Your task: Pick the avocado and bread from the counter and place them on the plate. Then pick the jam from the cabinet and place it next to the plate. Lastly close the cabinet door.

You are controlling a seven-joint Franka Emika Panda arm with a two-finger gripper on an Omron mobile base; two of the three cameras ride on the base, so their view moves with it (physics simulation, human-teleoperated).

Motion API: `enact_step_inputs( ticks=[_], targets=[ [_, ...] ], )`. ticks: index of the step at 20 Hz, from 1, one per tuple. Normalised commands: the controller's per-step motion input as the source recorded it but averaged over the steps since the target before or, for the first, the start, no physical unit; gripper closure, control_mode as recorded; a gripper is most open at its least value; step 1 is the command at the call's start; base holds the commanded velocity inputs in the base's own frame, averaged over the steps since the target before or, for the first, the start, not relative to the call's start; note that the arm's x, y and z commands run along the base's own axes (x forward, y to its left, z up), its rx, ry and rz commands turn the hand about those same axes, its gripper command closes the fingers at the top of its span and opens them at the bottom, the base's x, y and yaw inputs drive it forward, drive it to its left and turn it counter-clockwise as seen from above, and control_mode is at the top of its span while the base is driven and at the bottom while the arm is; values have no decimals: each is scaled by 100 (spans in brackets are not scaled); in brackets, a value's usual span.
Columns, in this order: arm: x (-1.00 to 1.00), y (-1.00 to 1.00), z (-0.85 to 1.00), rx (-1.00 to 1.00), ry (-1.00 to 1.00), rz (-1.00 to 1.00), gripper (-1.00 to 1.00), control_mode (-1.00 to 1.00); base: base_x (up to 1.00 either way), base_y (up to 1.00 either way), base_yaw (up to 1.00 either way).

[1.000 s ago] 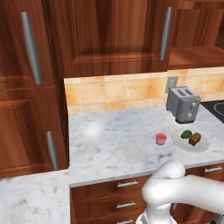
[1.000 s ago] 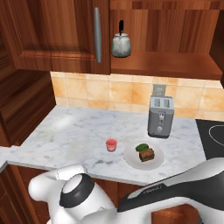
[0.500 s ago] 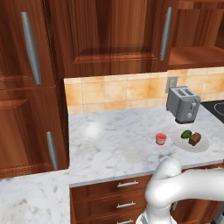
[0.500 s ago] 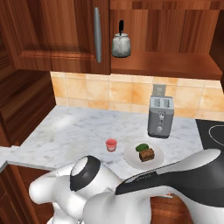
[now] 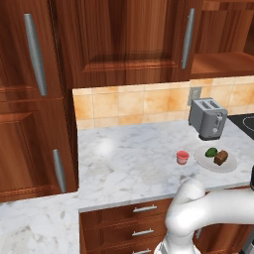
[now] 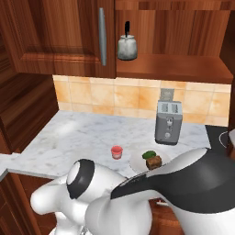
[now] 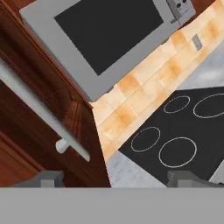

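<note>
The avocado [image 5: 211, 152] [image 6: 148, 155] and the bread [image 5: 221, 157] [image 6: 154, 161] lie together on the white plate [image 5: 225, 167] [image 6: 137, 161] on the counter [image 5: 129, 163] [image 6: 73, 137]. Just left of the plate stands the jam [image 5: 182, 157] [image 6: 116, 152], upright and apart from it. Above, the cabinet door [image 5: 124, 39] [image 6: 55, 36] with its silver bar handle [image 5: 188, 37] [image 6: 102, 36] looks flush with the cabinet front. My gripper [image 7: 118, 179] is open with nothing between its fingertips [image 7: 48, 177], well away from these things and pointed at a stove area.
A toaster [image 5: 208, 118] [image 6: 168, 121] stands behind the plate. A grey-green jar [image 6: 127, 46] sits on the open shelf right of the door. The hand view looks at a black stovetop [image 7: 175, 131], a microwave [image 7: 109, 35] and a wooden door with a bar handle [image 7: 39, 109].
My arm has risen in the right base view. The avocado, bread, jam, plate and cabinet door have stayed put.
</note>
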Motion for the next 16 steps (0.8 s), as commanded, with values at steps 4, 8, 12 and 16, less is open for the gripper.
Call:
enact_step_inputs(
  ticks=[4, 8, 12, 16],
  targets=[
    [0, 22, 32, 9, 23, 39, -100, -100, 0, 0, 0],
    [0, 19, 38, 12, 17, 36, -100, -100, 0, 0, 0],
    [0, 19, 39, 22, 8, 31, -100, -100, 0, 0, 0],
    [5, 22, 36, 26, 5, 27, -100, -100, 0, 0, 0]
  ],
)
